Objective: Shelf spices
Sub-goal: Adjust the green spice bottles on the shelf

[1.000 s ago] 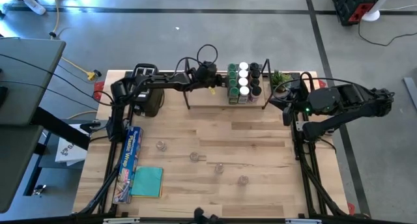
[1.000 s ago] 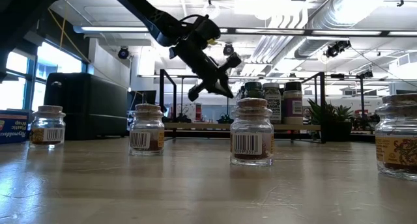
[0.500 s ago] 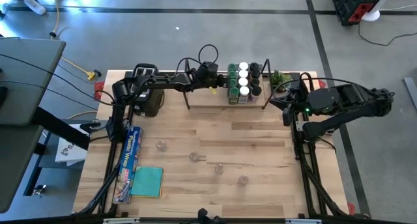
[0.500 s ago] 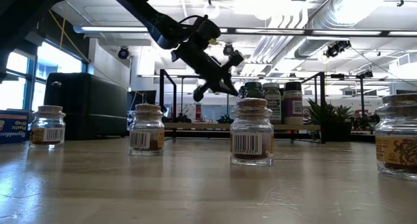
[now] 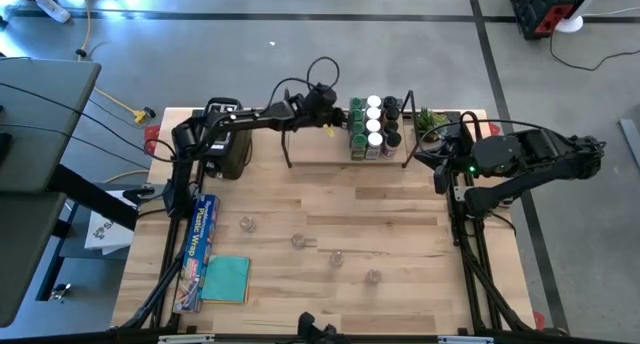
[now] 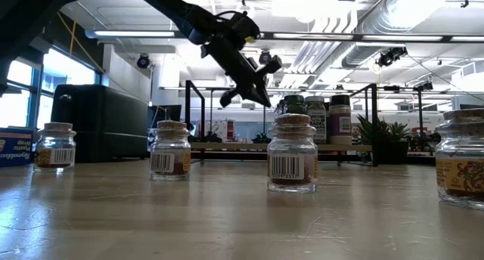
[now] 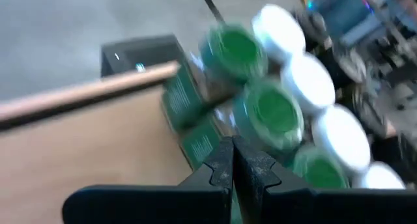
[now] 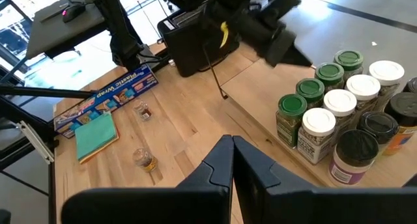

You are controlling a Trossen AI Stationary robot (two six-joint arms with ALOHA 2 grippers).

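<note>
Several spice jars with green, white and dark lids [image 5: 373,127] stand packed at the right end of the shelf's wooden board [image 5: 318,150]; the right wrist view shows them too [image 8: 339,103]. Several small clear glass jars [image 5: 297,241] stand loose on the table, close in the low view [image 6: 293,154]. My left gripper [image 7: 232,155] is shut and empty. It hangs above the shelf just left of the green-lidded jars [image 7: 273,110] and shows from outside too [image 8: 294,53]. My right gripper [image 8: 232,149], shut and empty, waits at the table's right edge [image 5: 440,162].
A black toaster [image 5: 228,149] stands left of the shelf, under my left arm. A potted plant [image 5: 432,118] sits right of the shelf. A plastic-wrap box [image 5: 200,246] and a teal cloth [image 5: 226,279] lie along the left side. Bare wood lies between the loose jars and the shelf.
My left gripper has risen a little and drawn toward the table's far edge above the shelf, still beside the green-lidded jars and still shut. Jars and right arm have kept still.
</note>
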